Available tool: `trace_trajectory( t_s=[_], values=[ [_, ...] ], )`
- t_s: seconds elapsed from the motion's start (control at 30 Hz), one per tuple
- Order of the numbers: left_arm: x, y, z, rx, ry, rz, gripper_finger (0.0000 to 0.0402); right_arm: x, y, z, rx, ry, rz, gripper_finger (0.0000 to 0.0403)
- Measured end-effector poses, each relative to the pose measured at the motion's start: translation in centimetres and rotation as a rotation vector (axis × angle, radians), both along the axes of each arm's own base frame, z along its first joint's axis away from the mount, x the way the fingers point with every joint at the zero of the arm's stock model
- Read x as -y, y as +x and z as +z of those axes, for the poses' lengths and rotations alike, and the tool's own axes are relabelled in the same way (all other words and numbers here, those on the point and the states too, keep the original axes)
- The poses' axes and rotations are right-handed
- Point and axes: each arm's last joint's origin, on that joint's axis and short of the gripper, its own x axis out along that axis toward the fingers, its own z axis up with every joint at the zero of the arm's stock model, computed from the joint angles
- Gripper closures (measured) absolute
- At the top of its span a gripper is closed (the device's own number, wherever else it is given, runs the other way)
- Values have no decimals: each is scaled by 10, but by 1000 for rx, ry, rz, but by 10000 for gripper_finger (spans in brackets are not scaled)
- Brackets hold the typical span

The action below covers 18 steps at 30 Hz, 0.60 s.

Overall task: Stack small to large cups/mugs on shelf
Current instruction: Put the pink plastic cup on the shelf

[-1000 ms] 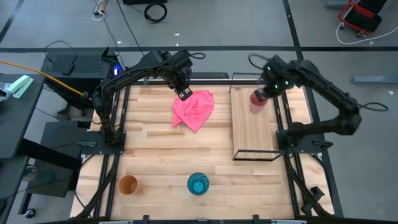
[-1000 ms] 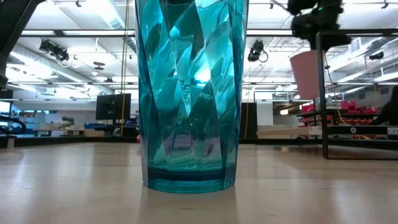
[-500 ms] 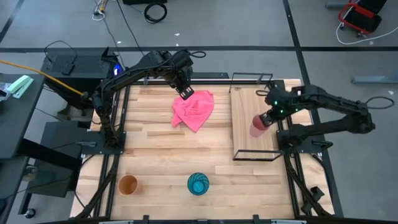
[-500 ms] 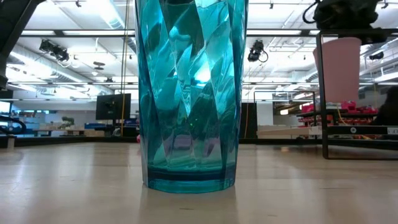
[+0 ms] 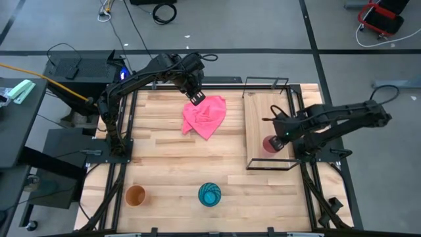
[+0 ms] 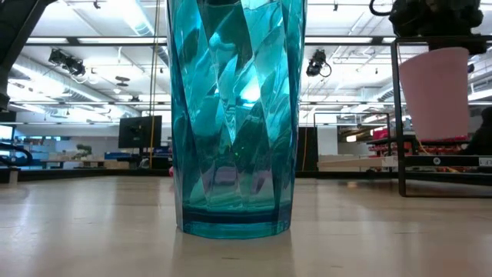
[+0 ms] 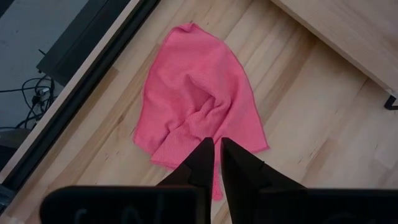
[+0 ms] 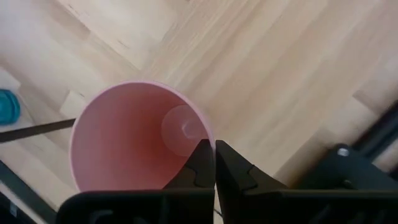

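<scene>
I am pinching the rim of the small pink cup (image 5: 270, 143) between the closed fingers of my right gripper (image 8: 214, 163) over the shelf (image 5: 263, 122), while my left gripper (image 7: 217, 163) is hanging closed and empty above the pink cloth (image 5: 206, 115).

Table (image 5: 164, 158): pink cloth (image 5: 205, 116), orange cup (image 5: 135, 195), teal cup (image 5: 210, 194), shelf (image 5: 266, 118).

A crumpled pink cloth (image 5: 206, 116) lay on the big wooden plank surface (image 5: 164, 164), near its far edge. A red cart (image 5: 381, 16) stood on the grey floor (image 5: 59, 20), and black cables (image 5: 164, 11) lay there too.
</scene>
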Motion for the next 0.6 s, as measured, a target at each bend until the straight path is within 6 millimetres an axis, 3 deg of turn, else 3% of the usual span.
trace_trajectory(
  t_s=[0.17, 0.6],
  values=[
    [0, 0, 0, 4, -7, 16, 362, -4, 0, -14, 1, 25, -7, 401],
    [0, 0, 0, -1, -9, 16, 373, -5, -3, -26, -44, 18, -3, 400]
  ],
)
